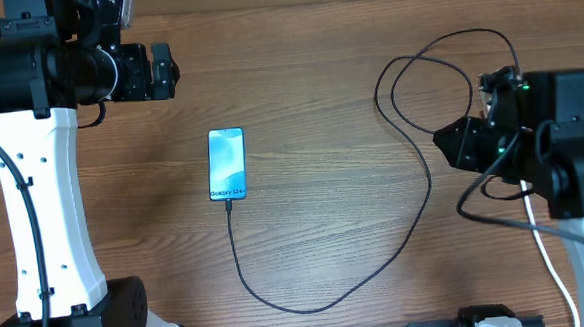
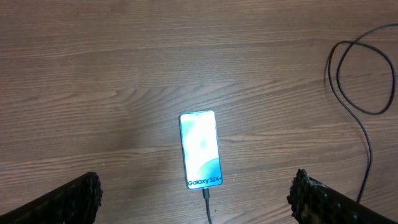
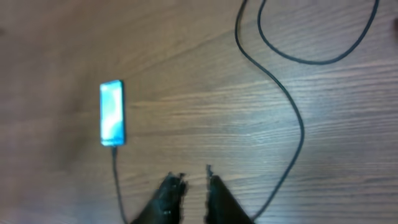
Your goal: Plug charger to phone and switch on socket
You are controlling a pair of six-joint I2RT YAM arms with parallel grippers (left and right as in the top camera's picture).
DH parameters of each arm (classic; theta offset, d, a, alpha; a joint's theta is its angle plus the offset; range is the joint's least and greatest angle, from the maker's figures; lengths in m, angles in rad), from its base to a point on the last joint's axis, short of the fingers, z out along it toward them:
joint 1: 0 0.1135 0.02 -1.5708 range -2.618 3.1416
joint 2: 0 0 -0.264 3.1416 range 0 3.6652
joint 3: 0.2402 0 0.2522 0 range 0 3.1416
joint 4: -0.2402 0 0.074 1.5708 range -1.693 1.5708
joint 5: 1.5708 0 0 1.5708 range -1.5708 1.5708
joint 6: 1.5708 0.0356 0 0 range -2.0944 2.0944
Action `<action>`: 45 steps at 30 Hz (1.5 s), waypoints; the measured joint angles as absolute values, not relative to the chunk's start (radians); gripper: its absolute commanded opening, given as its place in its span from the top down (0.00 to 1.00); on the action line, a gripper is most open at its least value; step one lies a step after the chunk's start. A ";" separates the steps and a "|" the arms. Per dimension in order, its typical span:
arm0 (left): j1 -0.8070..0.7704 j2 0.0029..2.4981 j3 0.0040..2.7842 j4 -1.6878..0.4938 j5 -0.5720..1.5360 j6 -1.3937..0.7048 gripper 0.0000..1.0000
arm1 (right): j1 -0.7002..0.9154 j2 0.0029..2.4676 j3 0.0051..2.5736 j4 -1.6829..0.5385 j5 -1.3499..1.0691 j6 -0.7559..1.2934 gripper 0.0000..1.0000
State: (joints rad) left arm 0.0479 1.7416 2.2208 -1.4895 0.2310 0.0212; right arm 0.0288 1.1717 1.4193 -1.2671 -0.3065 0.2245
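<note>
The phone lies flat mid-table with its screen lit, and it also shows in the left wrist view and the right wrist view. The charger, a thin black cable, has its tip in the phone's near end. It sweeps right and loops up toward the right arm. The socket is hidden under the right arm. My left gripper hangs wide open and empty, above and left of the phone. My right gripper stands slightly open, holding nothing, at the table's right side.
A thick white cord runs down from under the right arm toward the front right. The left arm's white column stands at the left edge. Cable loops lie at the back right.
</note>
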 measured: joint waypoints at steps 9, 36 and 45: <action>0.048 1.742 2.221 -1.489 0.231 0.021 0.00 | 0.029 1.105 1.445 -1.271 -0.305 0.205 0.00; 0.048 1.742 2.221 -1.489 0.231 0.021 0.00 | 0.029 1.064 1.386 -1.018 -0.262 0.093 0.00; 0.048 1.742 2.221 -1.489 0.231 0.021 0.00 | 0.028 0.771 1.050 -0.718 -0.184 0.068 0.00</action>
State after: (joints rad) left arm 0.0479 1.7416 2.2208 -1.4895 0.2310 0.0212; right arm 0.0284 0.7708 1.0504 -0.7181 -0.1841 0.0681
